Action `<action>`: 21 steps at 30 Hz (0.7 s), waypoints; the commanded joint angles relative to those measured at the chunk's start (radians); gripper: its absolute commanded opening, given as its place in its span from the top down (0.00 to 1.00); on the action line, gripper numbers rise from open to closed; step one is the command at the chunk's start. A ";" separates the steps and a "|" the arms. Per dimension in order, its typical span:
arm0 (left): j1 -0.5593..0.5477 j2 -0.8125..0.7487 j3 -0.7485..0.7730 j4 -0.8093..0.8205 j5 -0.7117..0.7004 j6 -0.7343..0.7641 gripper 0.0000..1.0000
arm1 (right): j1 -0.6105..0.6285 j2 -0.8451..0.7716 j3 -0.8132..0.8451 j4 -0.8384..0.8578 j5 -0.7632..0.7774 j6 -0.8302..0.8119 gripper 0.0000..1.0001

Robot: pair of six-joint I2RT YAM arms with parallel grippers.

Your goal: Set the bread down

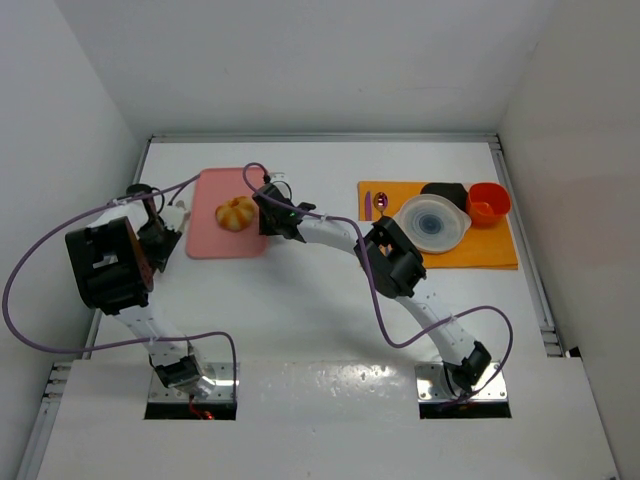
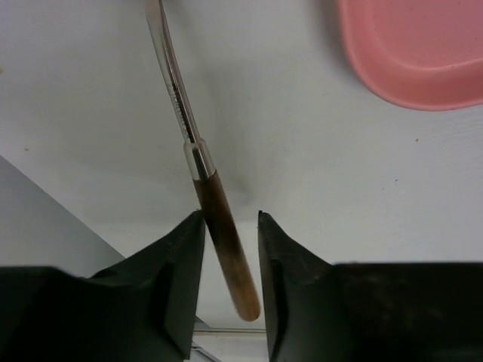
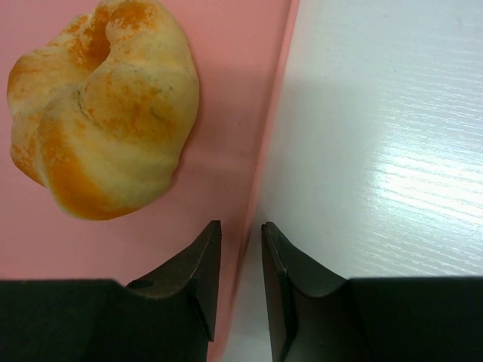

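Narrowed jaws, clamping indeterminate: right gripper (image 3: 241, 230) straddles the rim of the pink plastic tray (image 3: 226, 83), probably steadying the golden round bread (image 3: 106, 105); left gripper (image 2: 232, 219) flanks a wooden-handled utensil (image 2: 226, 249).

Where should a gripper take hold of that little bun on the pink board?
I'd grip the bread across its rounded middle, coming down from above. It lies free on the flat pink board with bare board around it, and its domed, lobed sides give jaws opposite faces to press on.
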 commanded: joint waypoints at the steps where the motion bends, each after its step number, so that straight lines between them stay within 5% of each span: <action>1: 0.007 0.000 -0.012 0.004 -0.008 0.009 0.63 | -0.002 0.002 -0.028 -0.043 0.009 0.023 0.71; 7: 0.017 -0.009 -0.012 -0.025 -0.008 0.009 0.72 | -0.004 0.002 -0.028 -0.049 0.012 0.029 0.71; 9: 0.017 -0.009 -0.012 -0.047 -0.008 0.009 0.58 | -0.004 0.000 -0.028 -0.043 0.012 0.029 0.71; 11: 0.026 -0.009 -0.012 -0.047 -0.008 0.009 0.57 | -0.002 -0.003 -0.027 -0.043 0.015 0.027 0.71; 21: 0.046 0.067 0.049 -0.028 0.075 -0.018 0.78 | -0.005 -0.009 -0.042 -0.038 0.014 0.026 0.71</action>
